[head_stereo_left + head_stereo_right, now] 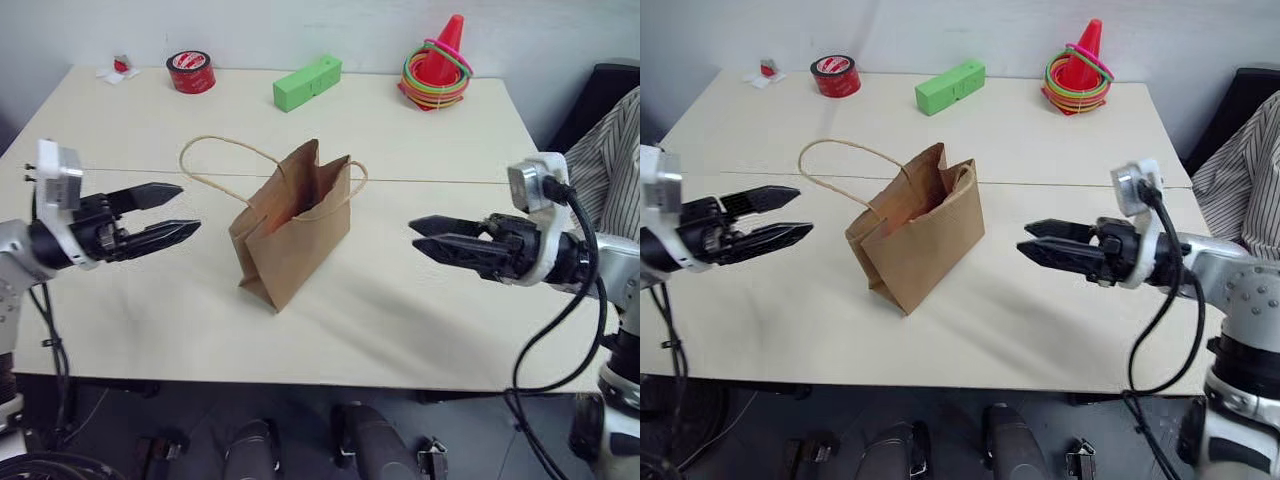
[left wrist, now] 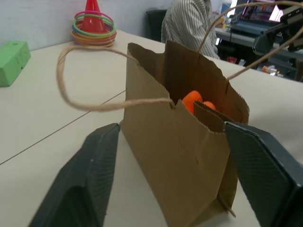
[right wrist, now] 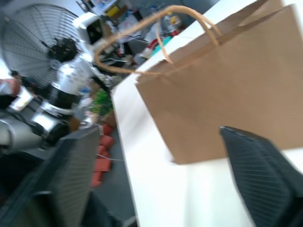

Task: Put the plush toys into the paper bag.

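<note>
I see the plain brown kraft paper bag standing upright at centre frame on the pale tabletop, mouth open; bright orange plush toy sits inside it, top just showing; the red toy I cannot make out; left gripper at left of frame, fingers apart, empty, clear of the bag; right gripper at right, fingers spread, empty, also apart from the bag.
</note>
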Motion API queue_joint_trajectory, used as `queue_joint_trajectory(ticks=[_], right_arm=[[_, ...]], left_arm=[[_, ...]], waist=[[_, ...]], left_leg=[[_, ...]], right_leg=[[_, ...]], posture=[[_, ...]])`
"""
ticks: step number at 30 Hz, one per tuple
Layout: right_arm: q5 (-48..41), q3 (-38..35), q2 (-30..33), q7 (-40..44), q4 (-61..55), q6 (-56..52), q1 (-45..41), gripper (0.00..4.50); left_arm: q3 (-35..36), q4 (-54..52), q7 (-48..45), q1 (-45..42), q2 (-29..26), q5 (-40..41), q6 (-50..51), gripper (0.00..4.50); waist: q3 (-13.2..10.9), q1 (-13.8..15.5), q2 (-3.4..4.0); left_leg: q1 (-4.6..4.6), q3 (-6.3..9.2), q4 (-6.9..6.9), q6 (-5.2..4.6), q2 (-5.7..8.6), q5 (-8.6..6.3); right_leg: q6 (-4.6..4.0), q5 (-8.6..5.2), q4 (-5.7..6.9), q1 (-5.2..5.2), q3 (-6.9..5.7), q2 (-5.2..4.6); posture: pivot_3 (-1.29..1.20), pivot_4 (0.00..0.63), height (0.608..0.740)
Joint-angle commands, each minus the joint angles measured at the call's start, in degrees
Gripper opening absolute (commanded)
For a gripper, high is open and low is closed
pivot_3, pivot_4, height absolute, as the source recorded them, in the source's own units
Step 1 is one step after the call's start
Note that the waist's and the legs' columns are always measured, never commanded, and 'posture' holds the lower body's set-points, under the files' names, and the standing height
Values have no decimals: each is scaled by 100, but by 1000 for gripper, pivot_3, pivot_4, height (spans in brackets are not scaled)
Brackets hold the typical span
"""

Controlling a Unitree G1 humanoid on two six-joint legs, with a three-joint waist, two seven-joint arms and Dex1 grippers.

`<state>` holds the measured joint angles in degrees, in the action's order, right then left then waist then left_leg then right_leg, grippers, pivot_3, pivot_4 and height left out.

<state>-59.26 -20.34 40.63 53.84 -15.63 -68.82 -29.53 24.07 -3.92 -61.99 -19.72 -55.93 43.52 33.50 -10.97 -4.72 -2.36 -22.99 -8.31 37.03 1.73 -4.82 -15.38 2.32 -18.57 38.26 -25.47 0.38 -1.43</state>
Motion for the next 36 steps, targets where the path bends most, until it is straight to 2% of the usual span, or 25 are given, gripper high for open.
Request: queue_joint_trajectory(ticks=[1,3,5,7,10,16,19,24,28,31,36], right_arm=[[1658,761,32,652,-349,2587,590,4500],[2721,1324,-17,1254,-213,4474,991,4500],[3092,1532,-415,1397,-20,5645,1187,4500],[3124,1588,-835,1280,103,6142,1284,4500],[3389,1811,-1101,1481,307,7003,1496,4500],[3388,2055,-1313,1270,277,7162,1712,4500],[3407,2095,-1366,1095,257,7133,1711,4500],[3436,2122,-1316,913,198,7129,1760,4500],[3451,1992,-1174,822,151,7138,1856,4500],[3131,1667,-950,717,-150,6892,1987,4500],[2778,920,-289,744,-613,6506,2615,4500]], left_arm=[[243,-303,-413,704,-177,-163,-183,4448],[363,-700,-332,1087,-54,61,-13,4448],[407,-1155,68,1298,269,237,86,4448],[308,-1572,504,1429,656,221,61,4448],[-6,-2006,1181,1405,1252,145,58,4448],[-811,-2298,2180,1238,2126,-420,-183,4448],[-1123,-2246,2713,978,2655,-604,-286,3834],[-1480,-1943,2850,733,2861,-1035,-529,2250],[-1694,-1583,2403,317,2877,-867,-527,932],[-1792,-1262,1635,-22,2721,-617,-500,7],[-1966,-512,168,-788,2294,-299,-338,7]], waist=[[0,-27,3],[0,-17,3],[-1,5,2],[0,16,2],[0,72,1],[1,159,1],[2,174,-1],[2,163,0],[2,189,0],[1,226,0],[1,307,0]], left_leg=[[9,-3,-5,0,0,-1],[11,-7,-8,0,0,-1],[3,-1,-5,2,-2,-2],[1,1,2,2,-2,-2],[3,2,14,-2,2,-1],[85,2,3,-12,4,-13],[87,4,6,-15,5,-16],[88,2,3,-10,5,-17],[87,3,7,-9,7,-16],[86,2,8,-10,8,-16],[85,1,8,-9,18,-16]], right_leg=[[0,0,-1,4,2,0],[0,0,-2,3,4,0],[1,-1,-5,3,-3,1],[4,1,-3,5,-3,0],[11,6,6,10,2,-4],[12,8,-21,101,4,-4],[11,10,-20,106,3,-4],[9,9,-20,105,3,1],[9,9,-20,105,1,0],[10,10,-23,106,1,-2],[10,10,-26,105,-2,3]], posture=[[0,150,740],[0,150,740],[0,150,740],[0,150,740],[0,150,740],[0,150,740],[0,150,740],[0,150,740],[0,150,740],[0,150,740],[0,150,740]])
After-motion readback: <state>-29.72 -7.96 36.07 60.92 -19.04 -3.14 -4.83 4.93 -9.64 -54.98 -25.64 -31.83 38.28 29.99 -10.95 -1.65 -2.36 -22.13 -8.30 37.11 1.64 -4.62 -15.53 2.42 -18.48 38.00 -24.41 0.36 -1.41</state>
